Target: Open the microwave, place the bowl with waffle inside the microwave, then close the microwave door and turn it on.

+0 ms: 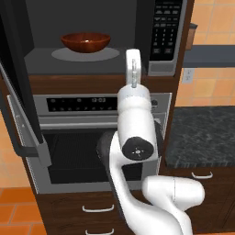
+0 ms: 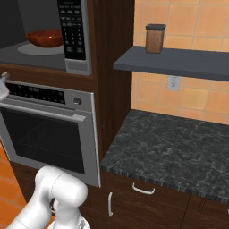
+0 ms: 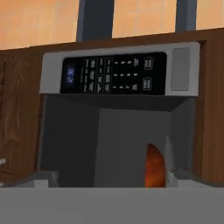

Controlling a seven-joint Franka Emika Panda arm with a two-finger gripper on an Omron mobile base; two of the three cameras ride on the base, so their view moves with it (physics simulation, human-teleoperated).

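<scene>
The microwave [image 1: 166,32] stands open, its door [image 1: 16,78] swung out to the left. The reddish-brown bowl [image 1: 86,41] sits inside on the grey turntable [image 1: 85,55]; I cannot make out the waffle in it. My gripper [image 1: 133,57] hovers in front of the cavity's right half, just outside it, and is not touching the bowl. The hand view is rolled on its side: the keypad [image 3: 113,74] runs along the top, and the bowl [image 3: 155,168] peeks up at the lower right. There my gripper [image 3: 107,177] is open, its fingers wide apart with nothing between them. In the right base view the bowl [image 2: 44,38] sits left of the keypad [image 2: 73,29].
A steel oven [image 1: 92,137] sits directly below the microwave, behind my arm. To the right are a dark stone counter [image 2: 170,147] and a grey shelf [image 2: 179,62] bearing a brown jar [image 2: 155,38]. Drawers with metal handles [image 1: 97,209] lie below.
</scene>
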